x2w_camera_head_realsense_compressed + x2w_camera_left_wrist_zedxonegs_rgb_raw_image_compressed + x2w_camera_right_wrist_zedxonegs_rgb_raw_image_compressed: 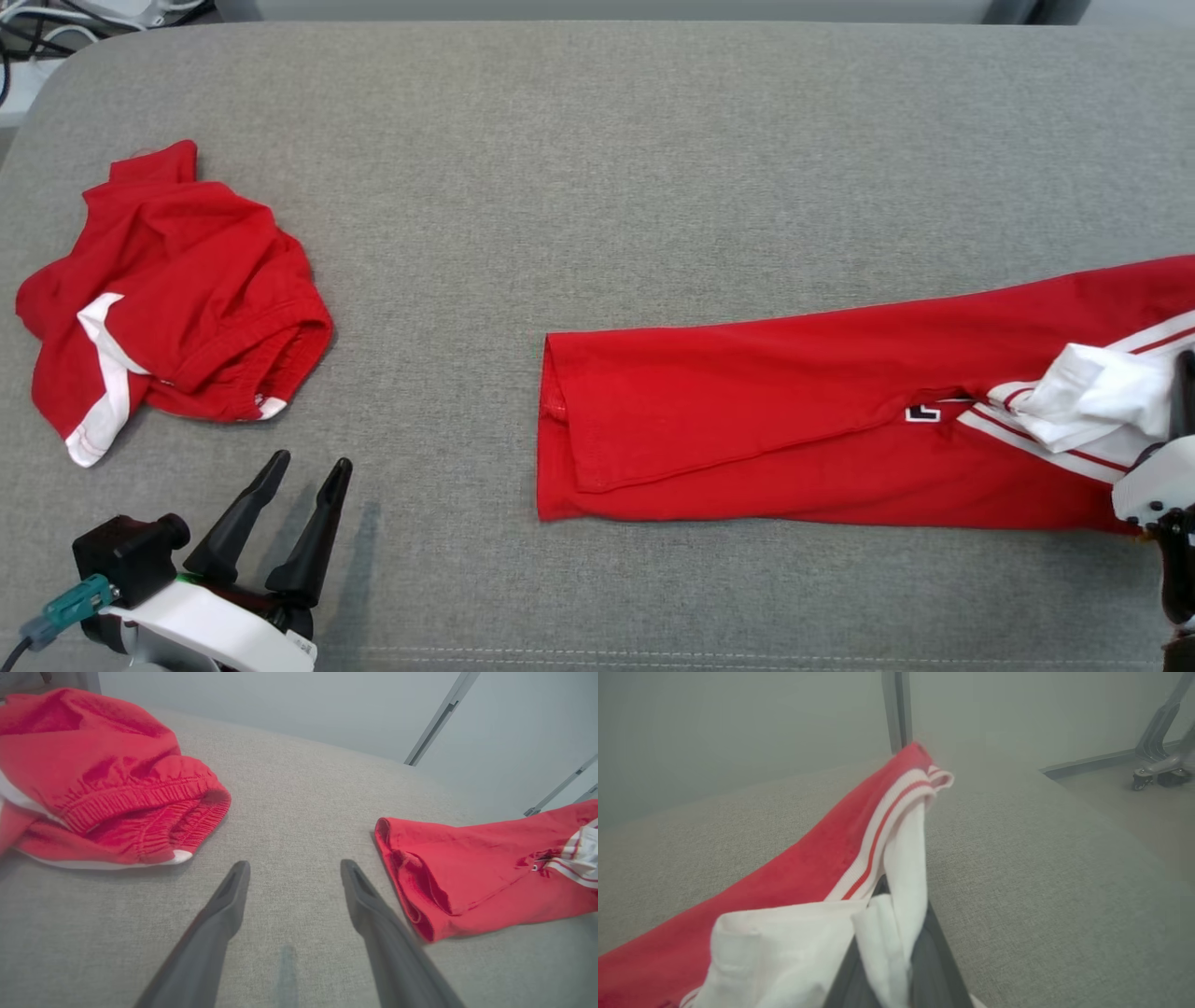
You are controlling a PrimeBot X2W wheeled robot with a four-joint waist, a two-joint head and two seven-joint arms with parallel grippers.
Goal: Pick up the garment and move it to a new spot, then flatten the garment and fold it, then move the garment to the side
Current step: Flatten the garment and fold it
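Two red garments lie on the grey table (pixel 597 187). The crumpled garment (pixel 177 299) sits at far left. At near left, the left gripper (pixel 310 461) is spread and empty. The long garment (pixel 794 411) lies flat from centre to the right edge, where the right gripper (pixel 885 891) pinches its white fabric.

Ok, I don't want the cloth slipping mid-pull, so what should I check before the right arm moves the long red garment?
1. Grip: right gripper shut on the long garment at its white fabric: ok.
2. Spare arm: left gripper open and empty over the table: ok.
3. Long garment lying flat: not ok, bunched at the white fabric.
4. The crumpled garment lies apart from it: ok.
5. Number of layers pinched: cannot tell.
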